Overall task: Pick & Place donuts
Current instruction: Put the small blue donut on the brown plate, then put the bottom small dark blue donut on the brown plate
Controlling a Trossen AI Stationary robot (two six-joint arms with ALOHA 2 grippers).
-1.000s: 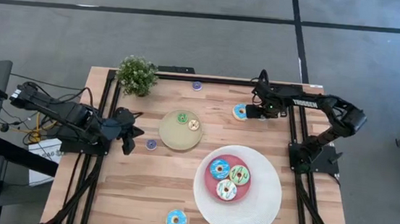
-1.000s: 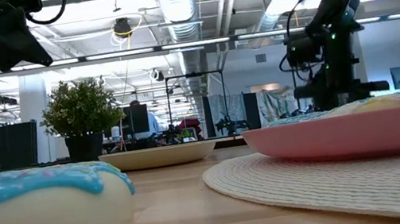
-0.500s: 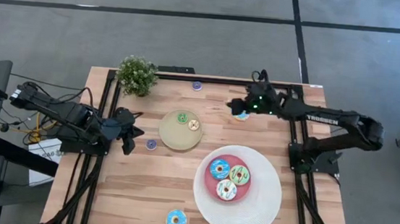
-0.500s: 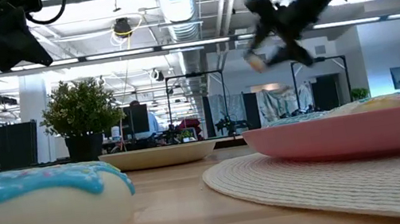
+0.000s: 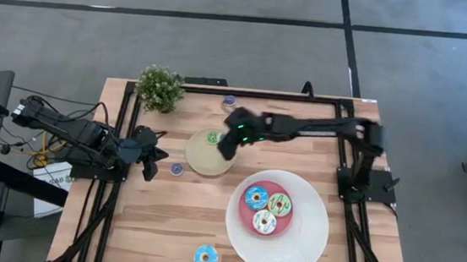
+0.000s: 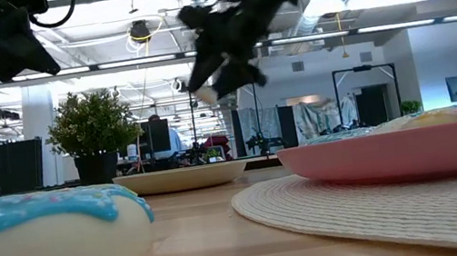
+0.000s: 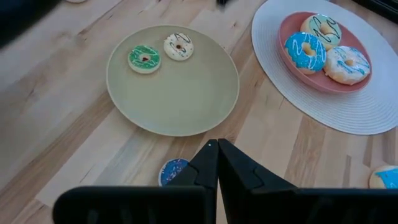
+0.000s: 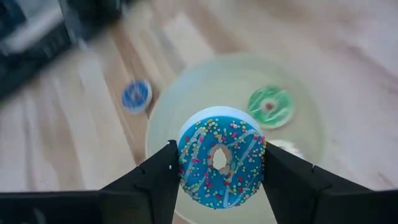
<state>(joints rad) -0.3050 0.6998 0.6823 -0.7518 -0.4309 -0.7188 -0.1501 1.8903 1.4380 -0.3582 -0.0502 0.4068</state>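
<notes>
Spreading across most of the high view, the pale wooden table (image 5: 158, 218) has plank grain and a black frame along its edges. On its right half lies the big white plate (image 5: 304, 239), round with a woven ribbed rim and a pink centre dish holding three iced donuts (image 5: 265, 210): one blue, one pale cream with dark drizzle, one white. Left of it sits the small tan plate (image 5: 200, 158), smooth and shallow, carrying a tiny green donut (image 7: 144, 58) and a tiny cream donut (image 7: 179, 46). A bushy potted plant (image 5: 160, 87) stands at the far left corner, clear of both arms. The right arm reaches across the table so that the right gripper (image 8: 217, 168) hangs above the tan plate, its dark fingers clamped on either side of a blue sprinkled donut (image 8: 221, 157), a thick ring with a white underside, held off the surface. The left gripper (image 7: 217, 163) waits at the table's left edge with its fingers pressed together, just beside a tiny blue donut (image 7: 172, 172) lying on the wood between it and the tan plate. Another blue-iced donut (image 5: 205, 257) lies alone near the front edge, and a tiny purple one (image 5: 229, 100) lies by the far edge.
</notes>
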